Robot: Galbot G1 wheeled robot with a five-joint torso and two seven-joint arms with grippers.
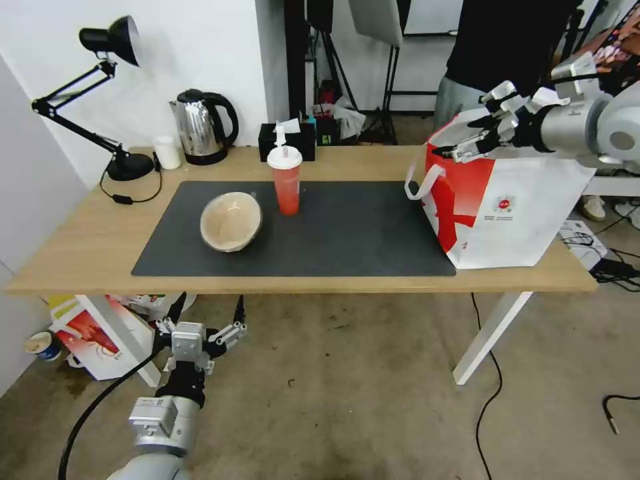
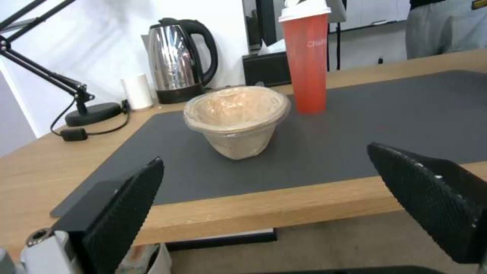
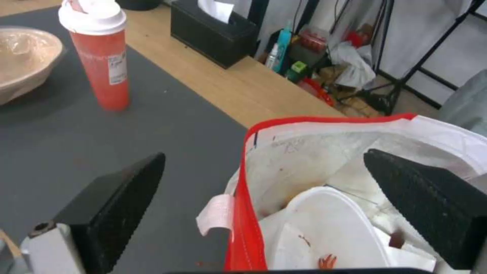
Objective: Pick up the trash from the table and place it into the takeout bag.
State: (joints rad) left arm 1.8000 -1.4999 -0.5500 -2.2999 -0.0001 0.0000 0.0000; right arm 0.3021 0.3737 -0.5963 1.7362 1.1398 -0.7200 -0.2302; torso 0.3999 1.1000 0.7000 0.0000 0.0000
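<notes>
In the head view, the table (image 1: 93, 247) is seen with its far left corner occupied by a desk lamp (image 1: 100, 100) and a kettle (image 1: 203, 125); the dark mat (image 1: 347, 233) covers the middle. The takeout bag (image 1: 527, 213) stands upright at the right end of the table, its lower right corner at the front edge, and its interior is hidden from this view. The right gripper (image 1: 445, 152) is held over the bag's open mouth at the left rim, fingers spread and empty. The red drink cup (image 1: 287, 180) stands upright near the mat's rear edge, long axis vertical, straw pointing up. The tan paper bowl (image 1: 231, 221) stands upright just beside it toward the left, its opening facing up. The left gripper (image 1: 208, 308) is parked below the front edge of the table, fingers open, nothing held. In the left wrist view, the tan paper bowl (image 2: 236, 121) is seen on the mat, with the red drink cup (image 2: 306, 62) behind it, its top cut off by the frame. In the right wrist view, the white plastic bowl (image 3: 335, 232) is seen inside the takeout bag (image 3: 243, 190), tilted on edge, red smears visible, its lower part cut off; the black tissue box (image 3: 213, 32) sits at the rear edge.
</notes>
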